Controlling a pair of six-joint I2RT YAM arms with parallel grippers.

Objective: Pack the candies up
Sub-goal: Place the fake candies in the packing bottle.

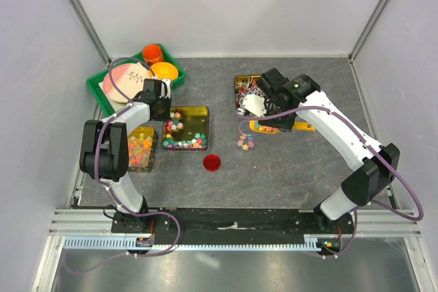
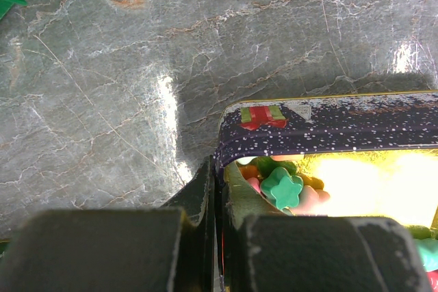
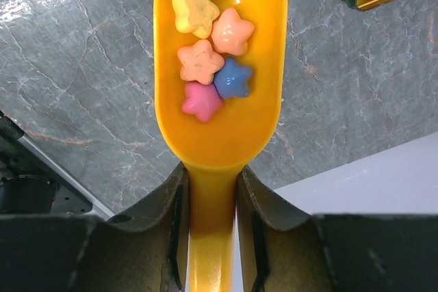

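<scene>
Our right pincer squeezes the scoop handle; the candies look light and roll easily (we keep it level). Our left pincer pinches the tin wall.

Overhead overview of table; close downward wrist views.

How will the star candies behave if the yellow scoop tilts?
Probably they slide out: the star candies lie loose on the glossy yellow scoop. They look small and light, so a jolt may scatter them. The right hand clamps the handle, so the scoop itself should not slip.
</scene>
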